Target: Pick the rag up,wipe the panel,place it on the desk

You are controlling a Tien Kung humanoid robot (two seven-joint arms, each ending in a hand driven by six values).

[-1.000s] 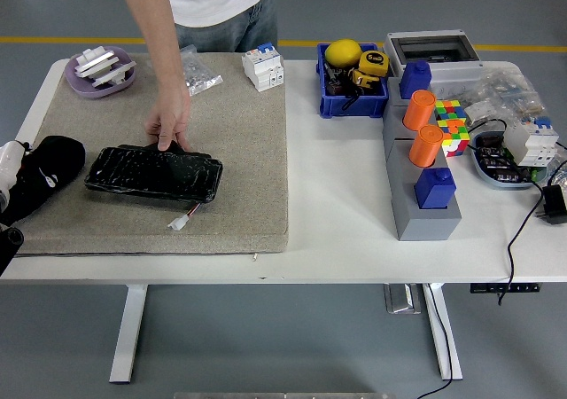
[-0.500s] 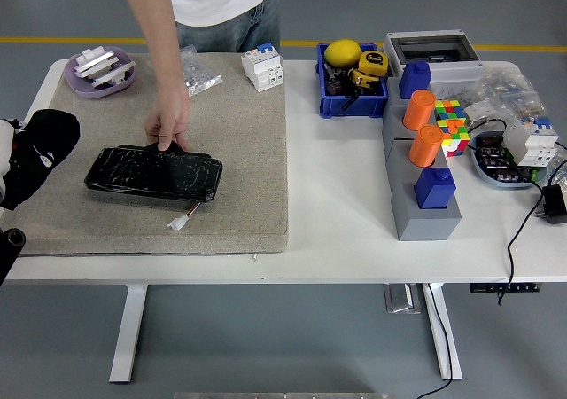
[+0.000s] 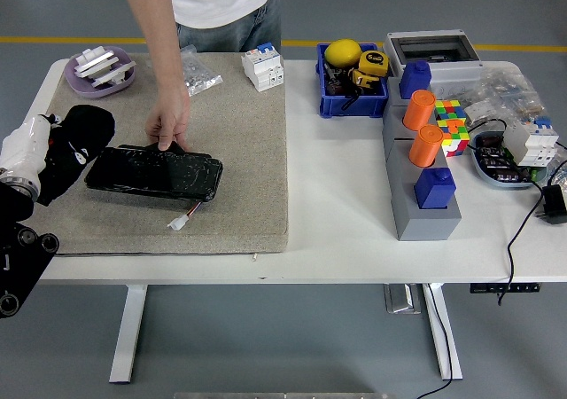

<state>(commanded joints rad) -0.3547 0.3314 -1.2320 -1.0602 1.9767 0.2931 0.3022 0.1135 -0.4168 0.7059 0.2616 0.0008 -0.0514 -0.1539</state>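
Observation:
A glossy black panel (image 3: 155, 172) lies flat on a beige felt mat (image 3: 230, 151), with a white connector (image 3: 180, 222) on a wire at its near right corner. My left hand (image 3: 40, 151), in a white glove, is shut on a black rag (image 3: 75, 146) at the panel's left end; the rag overlaps or touches that end. A person's hand (image 3: 168, 122) presses fingertips on the panel's far edge, holding it down. My right hand is out of view.
A purple dish (image 3: 99, 71) with white parts, a plastic bag (image 3: 197, 69) and a white breaker (image 3: 264, 66) sit at the mat's far edge. A blue bin (image 3: 352, 80), a grey block with orange cylinders (image 3: 421, 151) and cluttered parts (image 3: 509, 142) fill the right side.
My left hand with the rag has moved right and up, from the mat's left edge to the panel's left end. The person's hand and the panel have stayed put.

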